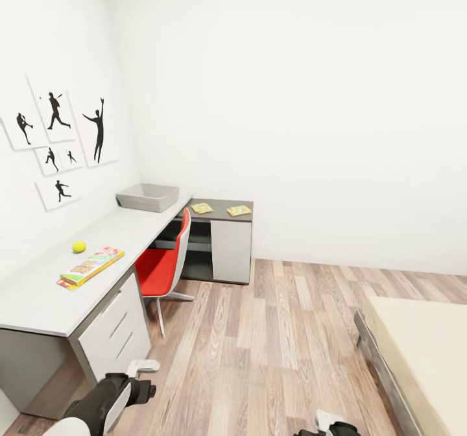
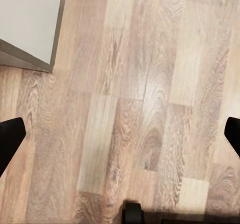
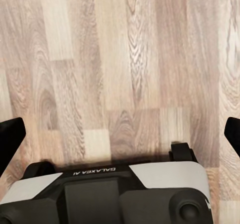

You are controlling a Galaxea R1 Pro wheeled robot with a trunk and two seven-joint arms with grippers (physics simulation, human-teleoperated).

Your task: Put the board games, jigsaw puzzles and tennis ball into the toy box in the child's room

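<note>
Both grippers spread wide, empty. Board game (image 1: 91, 266) at frame's left: likely light, stiff, slippery; best pinched across long edges.

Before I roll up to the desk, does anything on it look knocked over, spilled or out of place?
Nothing stands out. The yellow-green tennis ball and colourful flat game box lie on the pale grey desk; the grey bin sits upright, two small puzzle slabs flat.

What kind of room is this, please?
Most likely a child's bedroom: a long desk with a red chair, a bed at the right, and sports silhouette pictures on the wall.
</note>
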